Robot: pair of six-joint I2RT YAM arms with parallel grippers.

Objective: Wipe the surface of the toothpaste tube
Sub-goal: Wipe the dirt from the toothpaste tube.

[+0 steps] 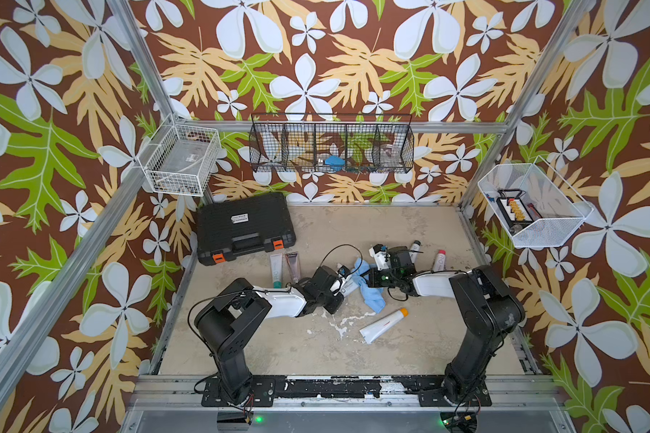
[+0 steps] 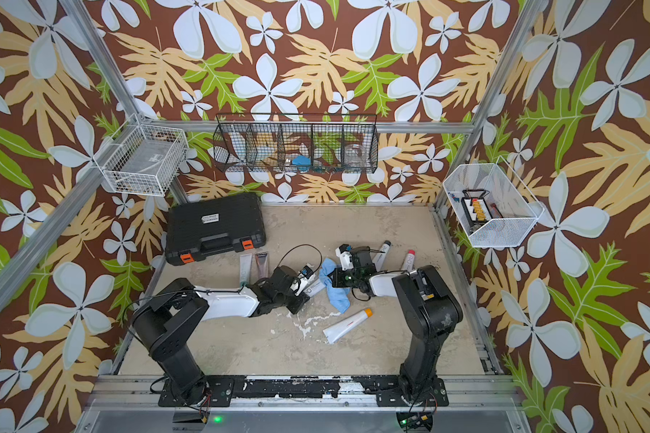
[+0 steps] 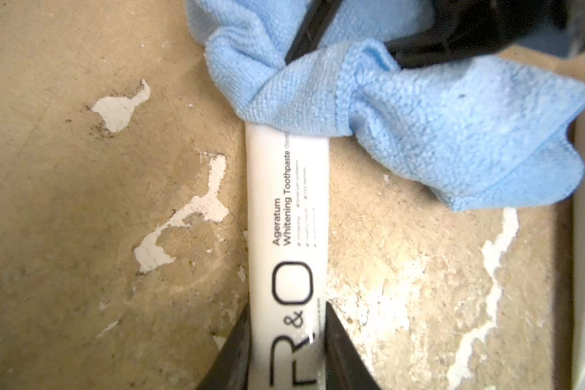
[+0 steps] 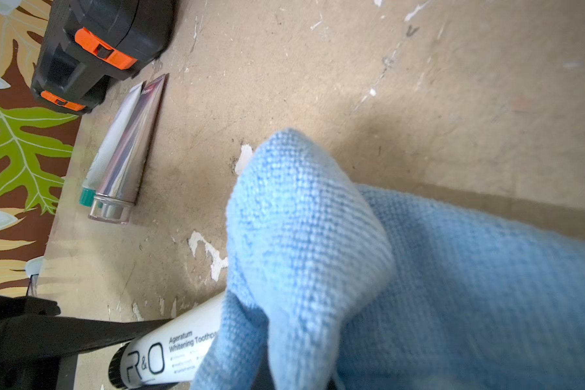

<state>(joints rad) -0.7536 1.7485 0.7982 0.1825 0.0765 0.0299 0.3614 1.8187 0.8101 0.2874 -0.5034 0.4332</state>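
Nearest the front, a white plastic tube with an orange cap (image 1: 383, 325) lies flat on the scuffed beige bench (image 1: 353, 232), just clear of everything else. Just past it, mid-bench between the two arms, here's the action: the left fingers (image 3: 242, 327) are clamped on either side of the white toothpaste tube printed "R&O" in black (image 3: 286, 202), gripping it by the cap end. The tube sits low over the bench, though I can't tell whether it touches. Its other end disappears under a light blue microfibre cloth (image 3: 419, 128), which is draped and bunched right over it. The right fingers (image 3: 313, 30) are closed tight on a fold of that cloth, coming in from the opposite side, with a loose tail of cloth trailing down onto the bench.

Further back on the left, a white tube with a teal cap (image 1: 276, 270) and a silvery mauve tube (image 1: 292, 267) lie side by side, not quite touching. Over on the right, a grey-capped white tube (image 1: 414, 248) and a red-capped white tube (image 1: 439, 260) lie apart from each other. Behind the left pair sits a black plastic case with orange latches (image 1: 245, 226), lid down. On the walls hang a white wire basket (image 1: 182, 159), a long black wire basket (image 1: 331, 144) and a white mesh basket (image 1: 533, 206).
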